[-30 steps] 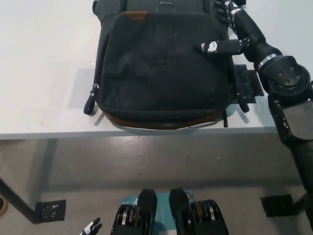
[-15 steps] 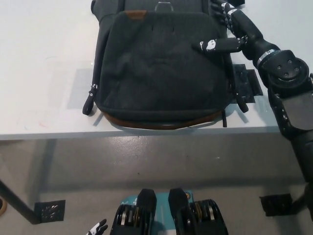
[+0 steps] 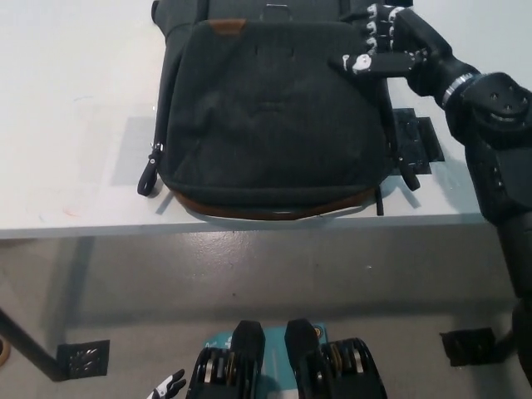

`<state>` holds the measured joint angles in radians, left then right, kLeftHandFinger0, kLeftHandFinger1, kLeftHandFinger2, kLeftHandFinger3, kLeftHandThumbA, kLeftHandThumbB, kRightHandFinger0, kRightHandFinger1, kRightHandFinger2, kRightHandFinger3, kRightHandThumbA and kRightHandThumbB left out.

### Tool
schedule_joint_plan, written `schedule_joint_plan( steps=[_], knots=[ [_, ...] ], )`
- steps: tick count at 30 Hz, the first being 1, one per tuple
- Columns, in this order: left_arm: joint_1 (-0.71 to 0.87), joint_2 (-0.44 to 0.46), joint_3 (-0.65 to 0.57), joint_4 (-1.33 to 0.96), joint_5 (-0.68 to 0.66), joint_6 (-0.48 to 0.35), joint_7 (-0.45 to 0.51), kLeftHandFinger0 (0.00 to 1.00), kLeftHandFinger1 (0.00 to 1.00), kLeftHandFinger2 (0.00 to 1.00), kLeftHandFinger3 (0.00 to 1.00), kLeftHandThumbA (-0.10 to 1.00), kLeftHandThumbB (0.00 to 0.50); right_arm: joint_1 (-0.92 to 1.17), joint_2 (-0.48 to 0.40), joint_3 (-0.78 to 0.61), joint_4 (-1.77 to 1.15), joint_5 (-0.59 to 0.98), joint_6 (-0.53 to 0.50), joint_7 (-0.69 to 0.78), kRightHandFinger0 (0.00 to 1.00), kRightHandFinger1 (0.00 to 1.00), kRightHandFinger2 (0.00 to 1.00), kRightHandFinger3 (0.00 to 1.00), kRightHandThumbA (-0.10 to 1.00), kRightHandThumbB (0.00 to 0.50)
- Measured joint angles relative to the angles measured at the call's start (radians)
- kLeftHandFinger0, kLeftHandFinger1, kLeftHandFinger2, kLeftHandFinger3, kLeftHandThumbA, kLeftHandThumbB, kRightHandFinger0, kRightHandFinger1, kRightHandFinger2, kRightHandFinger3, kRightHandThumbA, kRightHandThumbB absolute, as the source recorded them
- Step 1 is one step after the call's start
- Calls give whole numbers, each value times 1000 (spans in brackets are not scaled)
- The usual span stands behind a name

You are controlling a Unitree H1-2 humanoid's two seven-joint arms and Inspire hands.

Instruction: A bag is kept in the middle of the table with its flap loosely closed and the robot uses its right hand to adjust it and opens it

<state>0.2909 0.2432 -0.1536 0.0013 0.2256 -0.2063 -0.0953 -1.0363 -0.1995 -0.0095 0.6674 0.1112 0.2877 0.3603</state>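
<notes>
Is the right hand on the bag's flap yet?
Touching. In the head view the right hand lies against the top right corner of the bag's flap, with no gap visible between them.

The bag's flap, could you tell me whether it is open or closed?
Closed: the flap lies flat over the bag, with the right hand resting at its upper right corner.

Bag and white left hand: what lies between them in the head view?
Head view: bare white table edge, then grey floor, between the bag and the left hand.
</notes>
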Motion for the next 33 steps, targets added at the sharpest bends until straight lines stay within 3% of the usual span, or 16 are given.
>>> schedule_joint_plan(
  steps=[1,3,11,13,14,15,19,20,21,22,25,29,30,33],
  knots=[
    [0,0,0,0,0,0,0,1000,1000,1000,1000,936,193,-7,0,2,0,1,19,6,17,326,579,702,149,140],
    [-1,0,0,0,0,1,-1,1000,1000,1000,1000,935,195,-17,-2,7,-3,2,56,14,50,350,609,700,164,146],
    [-5,2,0,0,-1,1,-12,1000,1000,1000,1000,928,182,-18,-13,29,-42,5,125,36,144,437,665,683,-4,153],
    [-6,3,0,0,-2,1,-14,1000,1000,1000,1000,919,176,-16,-11,28,-55,6,136,36,134,462,676,618,-54,135],
    [-6,3,0,0,-2,1,-15,1000,1000,1000,1000,929,184,-14,-11,30,-63,5,140,35,78,446,678,605,-100,85],
    [-6,3,0,0,-2,1,-16,1000,1000,1000,1000,930,185,-11,-10,33,-71,2,143,33,47,435,671,584,-100,65],
    [-5,3,0,0,-2,1,-19,1000,1000,1000,1000,940,173,7,-8,41,-121,-8,156,25,1,416,676,611,-100,45],
    [-4,3,-1,0,-1,1,-19,1000,1000,1000,1000,942,162,20,-8,41,-152,-10,159,21,59,461,709,625,-100,50],
    [-5,3,-1,0,-1,1,-19,1000,1000,1000,1000,942,162,42,-6,42,-198,-14,159,16,16,342,549,470,-22,91],
    [-5,3,-2,0,-1,1,-19,1000,1000,1000,1000,943,162,52,-6,43,-217,-17,159,13,70,408,600,545,-99,44],
    [-6,3,-2,0,-1,3,-19,1000,1000,1000,1000,950,165,131,-4,52,-346,-41,157,-7,39,356,536,552,-100,39],
    [-8,3,-2,1,-1,6,-19,1000,1000,1000,1000,958,164,210,-2,66,-493,-73,154,-29,0,260,397,377,-100,41],
    [-8,3,-2,1,-1,6,-19,1000,1000,1000,1000,958,164,233,0,72,-531,-82,154,-33,0,255,393,372,-100,41],
    [-8,3,-2,1,-1,7,-19,1000,1000,1000,1000,956,152,295,8,87,-630,-111,151,-48,0,104,265,258,-100,55]
  ],
)
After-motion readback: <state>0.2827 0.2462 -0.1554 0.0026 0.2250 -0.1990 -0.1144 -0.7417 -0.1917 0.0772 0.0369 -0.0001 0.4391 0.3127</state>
